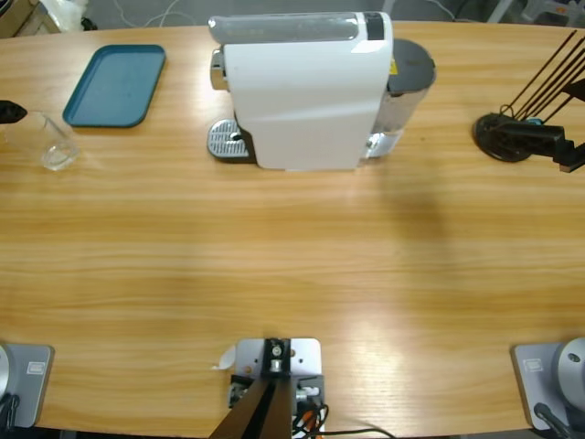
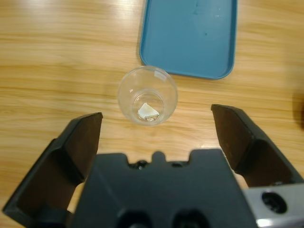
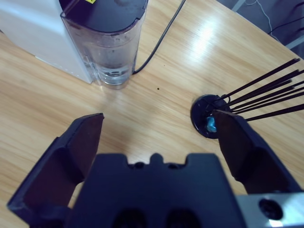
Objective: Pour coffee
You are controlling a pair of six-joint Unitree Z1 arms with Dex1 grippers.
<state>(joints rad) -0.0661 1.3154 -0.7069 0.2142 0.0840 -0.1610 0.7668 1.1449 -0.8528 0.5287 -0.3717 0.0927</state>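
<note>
A small clear glass tumbler (image 2: 147,95) stands upright on the wooden table, at the far left in the high view (image 1: 55,142). At its bottom lies a small whitish flat piece (image 2: 148,111). My left gripper (image 2: 156,115) hovers just short of the tumbler, open, its jaws spread wider than the glass and touching nothing. Only its black tip (image 1: 9,112) shows in the high view. My right gripper (image 3: 157,116) is open and holds nothing, above the table beside a black stand (image 3: 208,116).
The big white coffee machine (image 1: 306,91) stands at the back middle, its drip grate (image 1: 224,139) on its left. A blue tray (image 1: 114,84) lies beyond the tumbler. The black round-based stand (image 1: 501,137) with thin rods stands at the right. A black cable (image 3: 159,40) runs behind the tank.
</note>
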